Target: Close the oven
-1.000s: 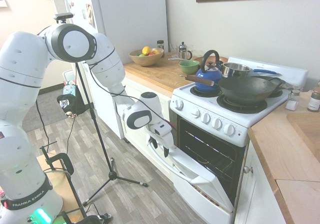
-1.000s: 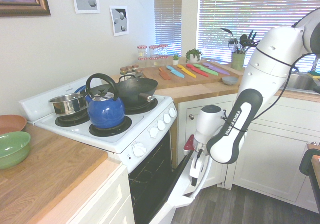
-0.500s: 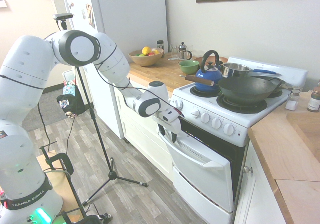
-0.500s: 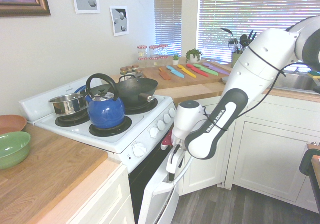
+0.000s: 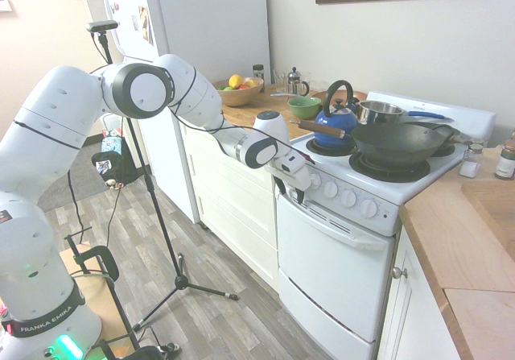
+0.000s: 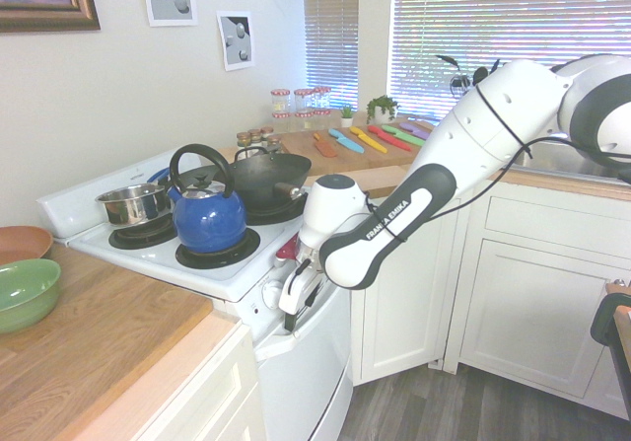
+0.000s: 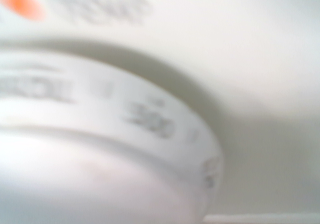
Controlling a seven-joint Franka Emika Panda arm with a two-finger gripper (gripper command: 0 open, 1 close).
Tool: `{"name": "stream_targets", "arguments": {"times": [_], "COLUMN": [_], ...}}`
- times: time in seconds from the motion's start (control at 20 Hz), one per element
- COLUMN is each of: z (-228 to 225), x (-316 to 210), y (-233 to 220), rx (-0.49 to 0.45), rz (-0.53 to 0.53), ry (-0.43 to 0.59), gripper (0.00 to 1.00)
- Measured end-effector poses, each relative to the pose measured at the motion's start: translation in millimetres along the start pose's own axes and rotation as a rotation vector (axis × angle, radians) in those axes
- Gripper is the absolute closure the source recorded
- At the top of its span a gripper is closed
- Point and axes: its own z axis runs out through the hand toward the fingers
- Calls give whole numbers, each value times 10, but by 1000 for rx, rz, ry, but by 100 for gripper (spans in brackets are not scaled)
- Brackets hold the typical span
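Observation:
The oven is a white stove with a row of white knobs. Its white door stands upright against the front, and none of the dark interior shows. My gripper is at the top left corner of the door, by the end of the bar handle and just below the leftmost knob. From the other side, the gripper rests against the top edge of the door. The wrist view is filled by a blurred white dial with numbers on it.
A blue kettle, a dark wok and a steel pot sit on the burners. A green bowl and a fruit bowl stand on the wooden counter. White cabinets flank the stove, and a fridge stands behind.
The oven door has swung up from half open to upright against the front. My gripper rose with it and moved in toward the knob panel.

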Motion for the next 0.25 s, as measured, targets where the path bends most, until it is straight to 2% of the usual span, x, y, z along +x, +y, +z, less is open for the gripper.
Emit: {"name": "stream_targets", "arguments": {"times": [0.15,0.25], "z": [-316,-599], "x": [43,121], "y": [232,598], "rx": [-45,-126], "rz": [5,-19], "ry": [-26,-83], "gripper": [0,0]}}
